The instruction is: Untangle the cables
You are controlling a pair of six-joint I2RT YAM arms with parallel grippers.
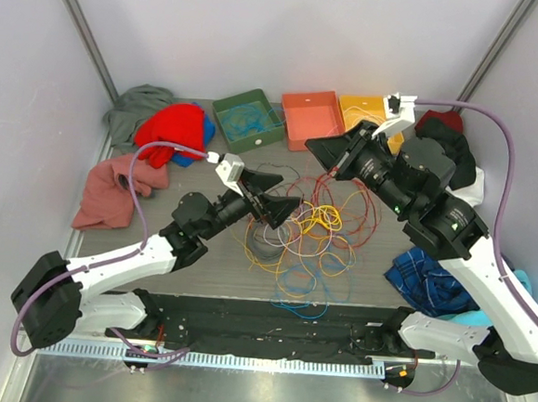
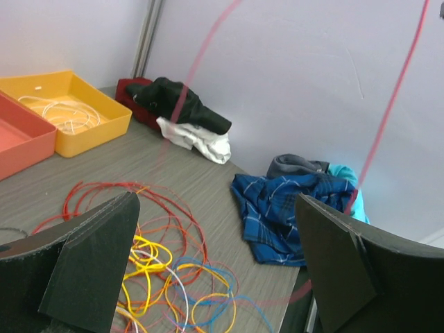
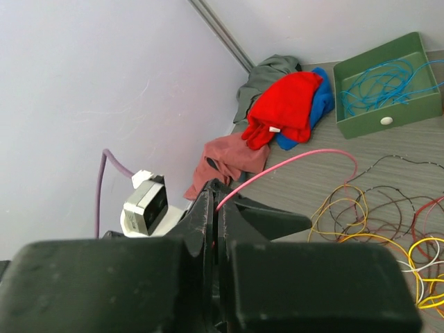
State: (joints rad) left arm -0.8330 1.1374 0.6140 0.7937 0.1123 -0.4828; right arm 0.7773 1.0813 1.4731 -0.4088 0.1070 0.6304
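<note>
Cables (image 1: 313,232) of thin, glossy wire lie in a loose heap of overlapping loops, yellow, orange, red, blue, white and brown. The heap sits at the middle of the grey wood-grained tabletop (image 1: 212,271), between my two arms. Along the far edge sit three shallow square bins: a green bin (image 1: 226,128) with blue wire coiled in it, an orange bin (image 1: 313,121), and a yellow bin (image 2: 97,135) with a white coil. Soft crumpled cloths crowd the sides: a red cloth (image 3: 288,107) and a pink cloth (image 1: 111,189) on the left, a blue plaid cloth (image 2: 291,208) and a black cloth (image 2: 180,104) on the right. Bare tabletop lies open to the left of the heap. My left fingers (image 1: 274,197), broad black wedges, are spread wide and grasp nothing. They hover at the heap's left edge, and I cannot tell whether they touch a loop. My right fingers (image 3: 216,208), held above the heap's far side, are clenched flat together on a red cable (image 3: 263,180). The strand arcs out from the pinch and drops to the tangle.
</note>
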